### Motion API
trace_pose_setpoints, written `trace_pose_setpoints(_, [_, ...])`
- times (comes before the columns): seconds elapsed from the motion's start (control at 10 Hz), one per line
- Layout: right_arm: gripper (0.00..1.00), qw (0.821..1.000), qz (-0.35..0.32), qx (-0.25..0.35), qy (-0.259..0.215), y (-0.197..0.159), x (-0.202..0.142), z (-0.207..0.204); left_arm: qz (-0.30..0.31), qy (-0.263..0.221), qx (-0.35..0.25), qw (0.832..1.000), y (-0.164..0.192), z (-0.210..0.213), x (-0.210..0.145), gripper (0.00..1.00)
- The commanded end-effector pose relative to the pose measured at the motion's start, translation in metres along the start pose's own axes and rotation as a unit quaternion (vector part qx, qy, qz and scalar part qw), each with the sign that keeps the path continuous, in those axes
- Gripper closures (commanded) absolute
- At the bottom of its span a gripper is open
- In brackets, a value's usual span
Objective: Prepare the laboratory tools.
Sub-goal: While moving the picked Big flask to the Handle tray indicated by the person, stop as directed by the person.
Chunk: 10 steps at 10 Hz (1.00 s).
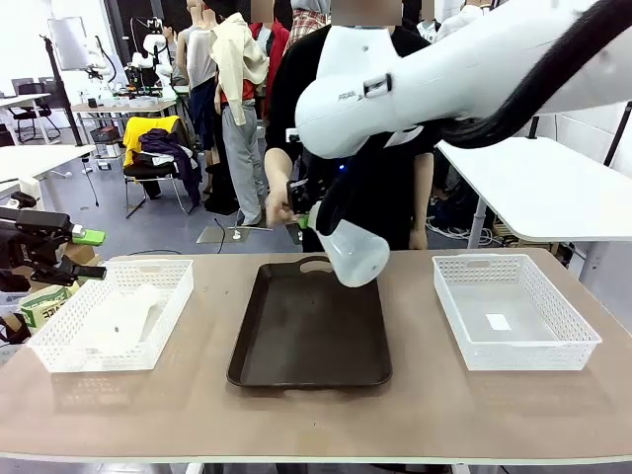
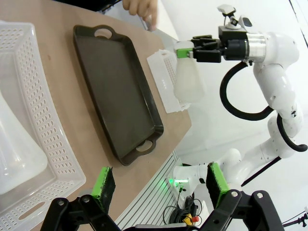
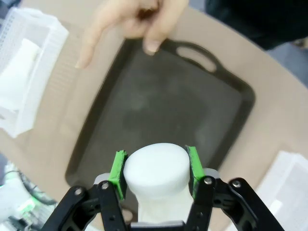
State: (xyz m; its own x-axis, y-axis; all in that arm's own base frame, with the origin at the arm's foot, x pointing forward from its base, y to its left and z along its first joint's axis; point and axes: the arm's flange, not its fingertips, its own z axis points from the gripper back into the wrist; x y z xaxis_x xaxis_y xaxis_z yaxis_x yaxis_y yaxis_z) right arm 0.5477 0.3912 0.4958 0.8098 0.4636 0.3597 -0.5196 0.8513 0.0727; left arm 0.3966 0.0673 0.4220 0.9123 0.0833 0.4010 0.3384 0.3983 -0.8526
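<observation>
right gripper [image 3: 155,169] jaws pinch flask [image 1: 355,255] neck, tilted above tray [image 1: 306,341] 12 o'clock end | left gripper [image 2: 160,180] jaws spread | risk: tilted flask slips free, or bumps person's hand [image 3: 134,17] at 12 o'clock

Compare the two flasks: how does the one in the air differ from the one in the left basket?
The held flask hangs tilted over the dark tray; the basket flask lies on its side in the left basket. The held flask is clamped at its neck by the right tool; the basket flask is touched by nothing. Both are frosted white conical flasks.
</observation>
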Motion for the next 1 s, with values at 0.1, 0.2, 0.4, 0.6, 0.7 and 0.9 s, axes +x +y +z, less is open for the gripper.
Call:
trace_pose_setpoints(0.1, [1.00,0.999,0.032,0.040,-0.003,0.003,0.015,-0.032,-0.002,-0.006,-0.009,1.000,-0.001,0.001,0.001,0.00])
trace_pose_setpoints(0.2, [1.00,0.998,0.031,0.057,0.011,0.003,0.017,-0.042,-0.002,-0.006,-0.009,1.000,-0.001,0.001,0.001,0.00])
trace_pose_setpoints(0.4, [1.00,0.998,0.030,0.063,0.008,0.003,0.017,-0.048,-0.002,-0.006,-0.009,1.000,-0.001,0.001,0.001,0.00])
trace_pose_setpoints(0.6, [1.00,0.997,0.021,0.070,0.013,-0.003,0.014,-0.050,-0.002,-0.006,-0.009,1.000,-0.001,0.001,0.001,0.00])
trace_pose_setpoints(0.7, [1.00,0.997,0.018,0.069,0.021,-0.004,0.013,-0.047,-0.002,-0.006,-0.009,1.000,-0.001,0.001,0.001,0.00])
trace_pose_setpoints(0.9, [1.00,0.998,0.019,0.054,0.010,0.003,0.014,-0.055,-0.002,-0.006,-0.009,1.000,-0.001,0.001,0.001,0.00])
